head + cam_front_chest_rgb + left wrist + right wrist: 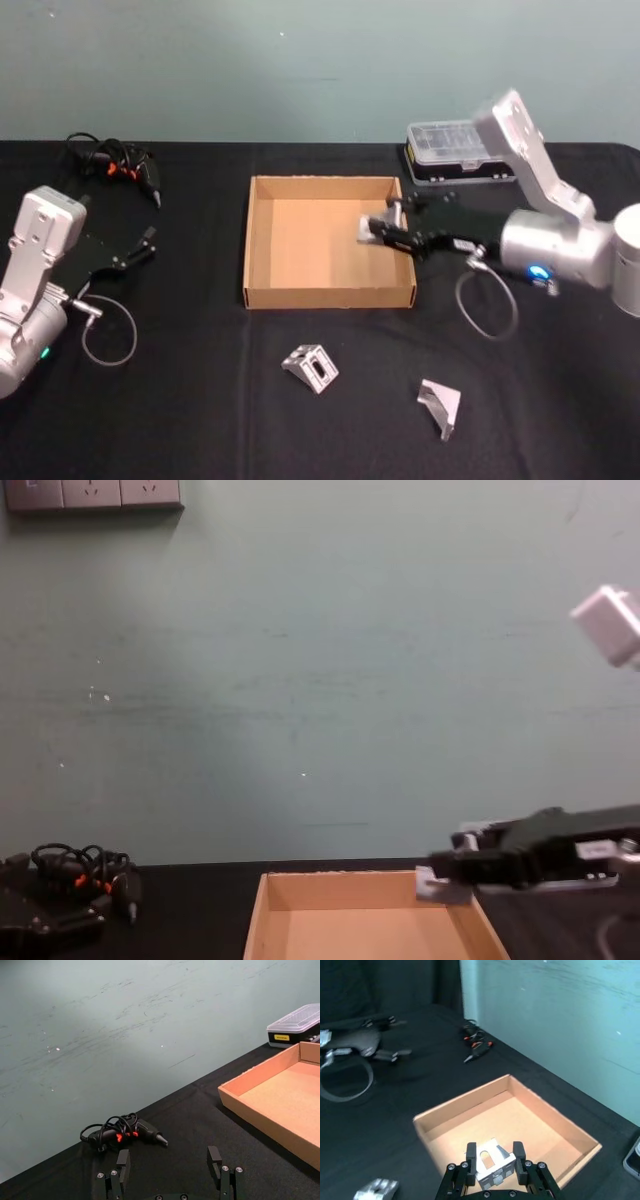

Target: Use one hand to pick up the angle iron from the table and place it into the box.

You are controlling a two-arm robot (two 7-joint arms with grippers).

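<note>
R tool w/ angle iron over box, L tool idle.
We saw the right tool point(389, 232) clenched on an angle iron point(492, 1162), held above rim height over the box's point(310, 255) right side. The left tool point(143, 247) sat released, fingers apart, at the bench's point(200, 400) left side. A 2nd angle iron point(310, 368) lay near-centre and a 3rd angle iron point(440, 405) near-right, both outside the box.

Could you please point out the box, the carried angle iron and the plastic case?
box point(330, 296), head view, front wall's outer face.
carried angle iron point(499, 1159), right wrist view, slotted pale face.
plastic case point(447, 140), head view, clear lid.
</note>
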